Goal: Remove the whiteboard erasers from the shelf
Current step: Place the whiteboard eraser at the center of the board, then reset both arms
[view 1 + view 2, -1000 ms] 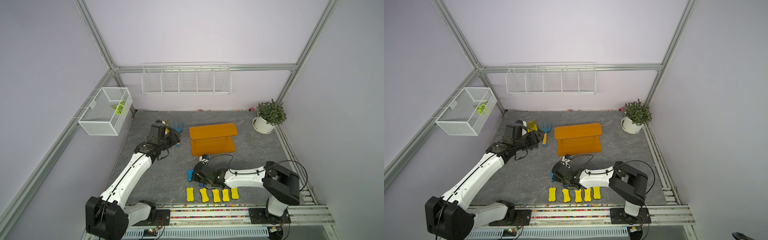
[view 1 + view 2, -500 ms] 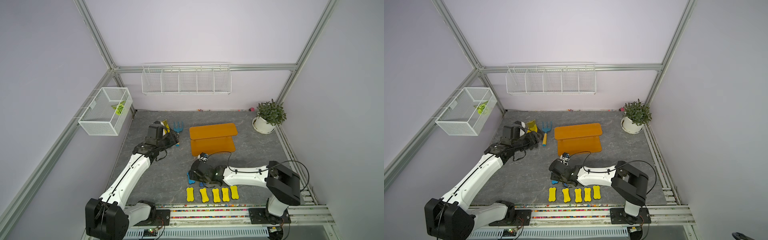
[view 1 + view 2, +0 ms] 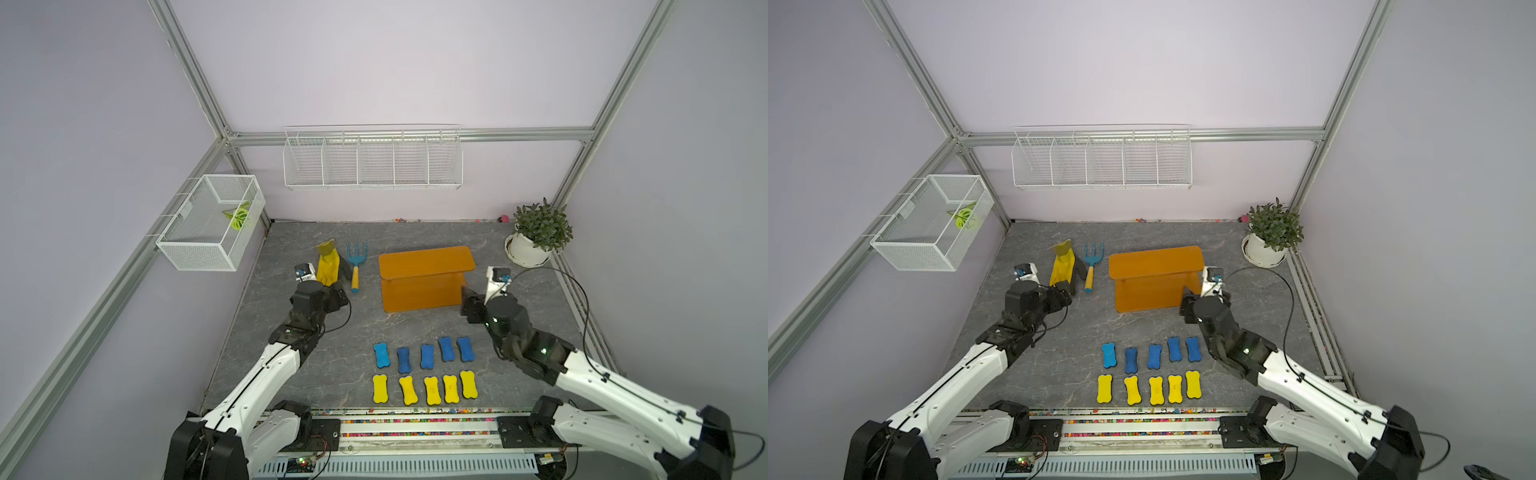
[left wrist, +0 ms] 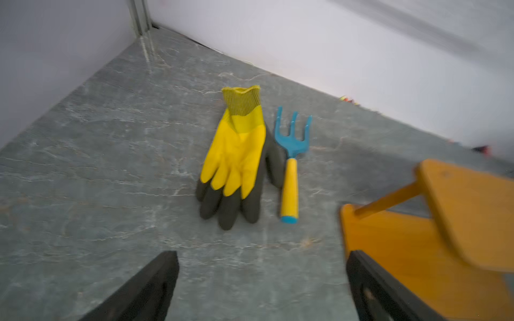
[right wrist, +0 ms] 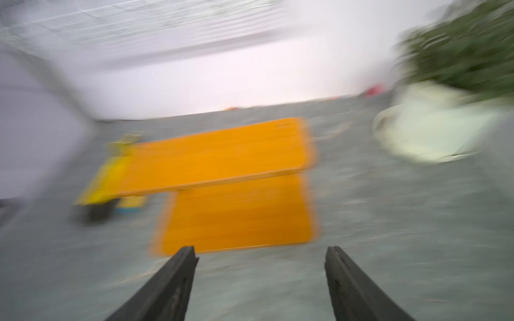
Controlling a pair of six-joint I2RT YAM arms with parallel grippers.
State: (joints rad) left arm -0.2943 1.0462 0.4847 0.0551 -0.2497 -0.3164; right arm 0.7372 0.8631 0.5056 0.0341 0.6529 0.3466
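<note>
The orange shelf [image 3: 424, 278] [image 3: 1154, 276] stands mid-table with both tiers bare. In front of it, on the grey mat, lie the whiteboard erasers: a row of several blue ones [image 3: 423, 356] [image 3: 1154, 356] and a row of several yellow ones [image 3: 432, 390] [image 3: 1156, 390]. My left gripper [image 3: 338, 293] [image 4: 261, 253] hovers left of the shelf [image 4: 417, 250], open and empty. To the right of the shelf's front corner my right gripper [image 3: 467, 301] [image 5: 261, 247] is also open and empty, facing the shelf [image 5: 236, 194]. The right wrist view is blurred by motion.
A yellow and black glove [image 3: 328, 268] [image 4: 236, 155] and a blue rake with a yellow handle [image 3: 356, 266] [image 4: 290, 164] lie left of the shelf. A potted plant [image 3: 536, 237] stands back right. A wire rack [image 3: 372, 162] and a mesh basket [image 3: 212, 224] hang on the walls.
My right arm swung away from the erasers at the front to the shelf's right side, and its gripper opened. The blue row is now uncovered. The left gripper opened wider.
</note>
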